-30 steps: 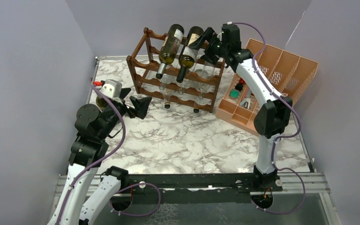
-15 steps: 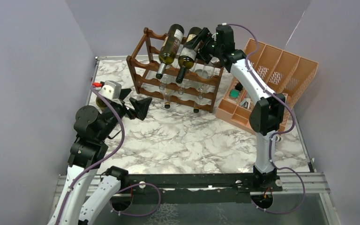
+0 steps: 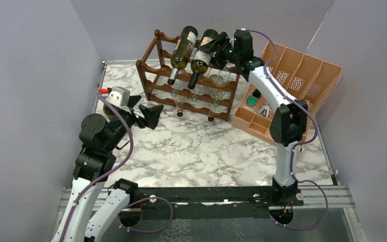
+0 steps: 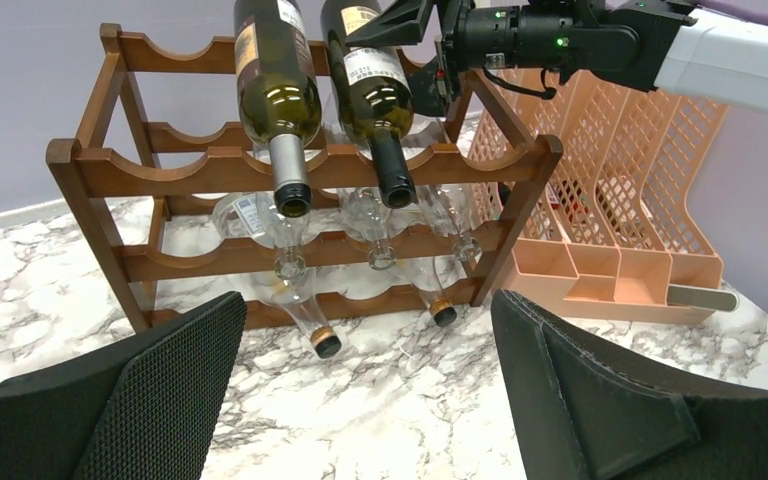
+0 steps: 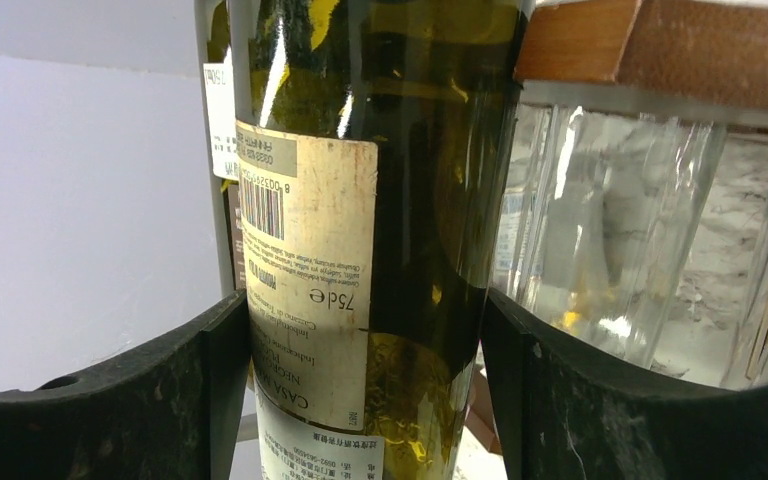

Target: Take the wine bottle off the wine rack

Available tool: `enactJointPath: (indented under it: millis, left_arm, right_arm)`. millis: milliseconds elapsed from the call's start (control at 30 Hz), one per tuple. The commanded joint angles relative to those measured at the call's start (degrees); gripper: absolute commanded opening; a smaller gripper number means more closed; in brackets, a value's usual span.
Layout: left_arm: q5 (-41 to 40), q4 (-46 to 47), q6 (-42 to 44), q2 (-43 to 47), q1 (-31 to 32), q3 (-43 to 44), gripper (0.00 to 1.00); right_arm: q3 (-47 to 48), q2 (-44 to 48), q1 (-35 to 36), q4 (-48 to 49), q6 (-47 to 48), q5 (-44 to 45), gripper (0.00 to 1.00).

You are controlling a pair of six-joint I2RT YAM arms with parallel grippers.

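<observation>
The dark brown wine rack [image 3: 191,89] stands at the back of the marble table. Two dark green wine bottles lie on its top tier, necks pointing down toward the front. My right gripper [image 3: 217,43] reaches in from the right at the thick end of the right-hand wine bottle [image 3: 202,52]. In the right wrist view both pads press the sides of this labelled bottle [image 5: 400,200], so the gripper [image 5: 365,390] is shut on it. The other dark bottle [image 3: 183,48] lies just to its left. My left gripper [image 4: 365,390] hovers wide open in front of the rack [image 4: 210,165], holding nothing.
Several clear glass bottles [image 3: 182,103] lie in the rack's lower tiers, necks sticking out the front. A peach-orange divided organiser [image 3: 297,75] with small items stands right of the rack. Purple walls enclose the table on the left, back and right.
My right gripper has slid left over the end of the right-hand bottle and its jaws have closed onto the glass. The left arm has not moved.
</observation>
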State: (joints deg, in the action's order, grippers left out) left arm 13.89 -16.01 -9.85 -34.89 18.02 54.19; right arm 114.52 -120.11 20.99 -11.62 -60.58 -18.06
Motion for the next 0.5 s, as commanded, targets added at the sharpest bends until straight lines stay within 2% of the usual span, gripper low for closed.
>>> enactJointPath:
  millis: [0,467]
  left_arm:
    - [0.23,0.55,-0.82,-0.04,0.15,-0.73,0.99]
    - [0.49,5.05,-3.48,-1.82,0.17,-2.59,0.99]
  right_arm:
    - [-3.8,5.91,0.45,6.27,-3.19,-2.19,0.73]
    - [-19.13,19.18,-0.02,18.77,-12.19,-3.83,0.72]
